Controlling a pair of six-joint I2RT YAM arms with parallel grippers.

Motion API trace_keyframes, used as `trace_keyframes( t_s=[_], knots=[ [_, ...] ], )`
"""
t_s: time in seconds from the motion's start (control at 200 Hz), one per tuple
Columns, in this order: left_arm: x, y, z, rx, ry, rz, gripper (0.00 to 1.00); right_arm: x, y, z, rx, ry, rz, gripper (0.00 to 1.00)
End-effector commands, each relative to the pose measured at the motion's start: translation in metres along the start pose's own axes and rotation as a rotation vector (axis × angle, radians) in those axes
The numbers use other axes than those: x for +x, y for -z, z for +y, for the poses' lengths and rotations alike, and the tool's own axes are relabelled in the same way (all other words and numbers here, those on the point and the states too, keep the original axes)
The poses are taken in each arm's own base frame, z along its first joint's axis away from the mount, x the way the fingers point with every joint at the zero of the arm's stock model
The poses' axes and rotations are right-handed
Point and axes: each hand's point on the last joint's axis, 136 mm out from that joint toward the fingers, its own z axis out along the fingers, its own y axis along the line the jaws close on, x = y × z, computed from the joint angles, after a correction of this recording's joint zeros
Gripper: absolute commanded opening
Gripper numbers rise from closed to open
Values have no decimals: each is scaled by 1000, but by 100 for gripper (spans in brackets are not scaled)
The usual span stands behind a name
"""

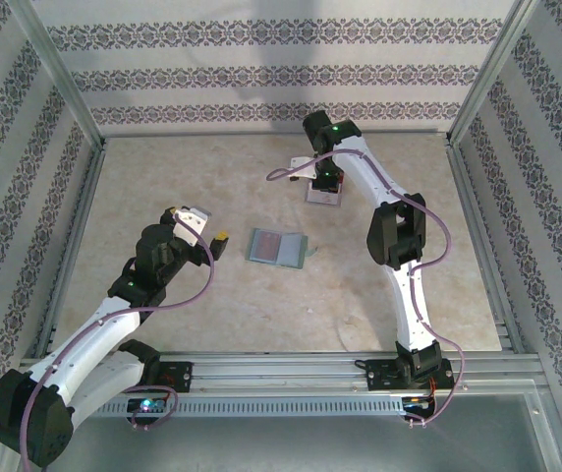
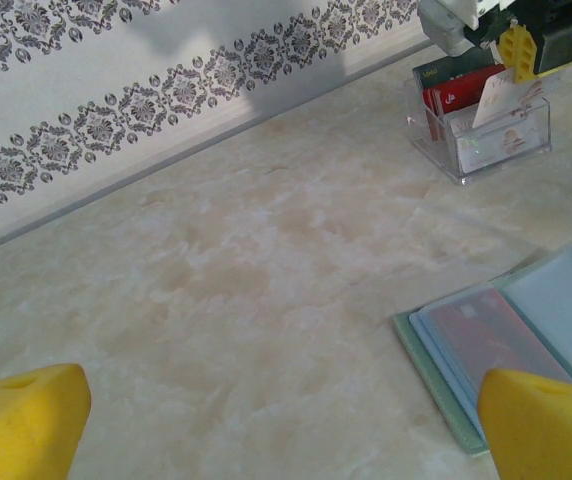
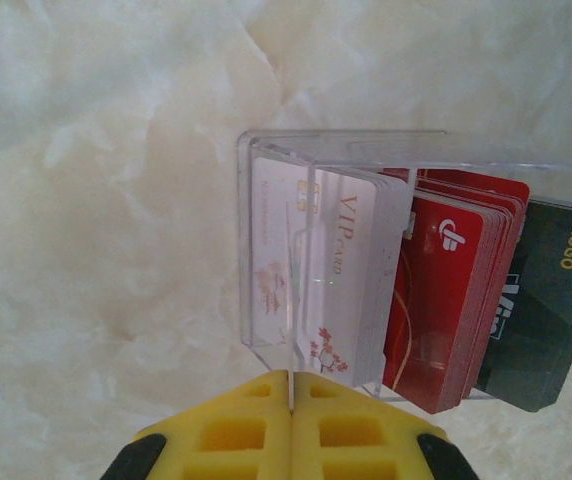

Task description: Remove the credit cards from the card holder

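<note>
Your card holder (image 1: 277,247) lies open and flat in the middle of the table (image 1: 163,324). It has two pockets side by side. In the top view, the pocket on the 9 o'clock side has a reddish card (image 2: 481,335) lying in it. The other pocket looks pale blue-grey.

At about 1 o'clock from the card holder, a little way off, stands a clear plastic box (image 3: 341,137). It is split into slots. One slot holds a thick stack of red cards (image 3: 446,300) standing on edge. Next to them, on the outer side, is a dark card (image 3: 551,300) with "LOGO" on it. In the slot on the other side leans a white VIP card (image 3: 336,270) with small red flowers.

Your right gripper (image 3: 291,420) hangs right over this box. Its yellow fingers are pressed together, and they pinch another thin card above the white VIP card.

Your left gripper (image 2: 284,425) is at 9 o'clock from the card holder, close to it. Its yellow fingers are spread as wide as they go, and they hold nothing.
</note>
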Motion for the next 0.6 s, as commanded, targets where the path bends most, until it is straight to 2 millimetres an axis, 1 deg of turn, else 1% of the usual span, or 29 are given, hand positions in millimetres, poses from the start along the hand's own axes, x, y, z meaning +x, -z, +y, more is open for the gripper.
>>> trace_keyframes(
  t_s=[0.0, 0.32, 0.595],
  knots=[
    [-3, 1, 5, -15, 8, 7, 100, 7, -10, -13, 34, 4, 29, 0],
    [-4, 0, 5, -14, 7, 11, 100, 8, -20, -20, 47, -12, 19, 0],
    [-5, -2, 5, -9, 9, 14, 100, 9, -28, -18, 26, -23, 11, 0]
  ],
)
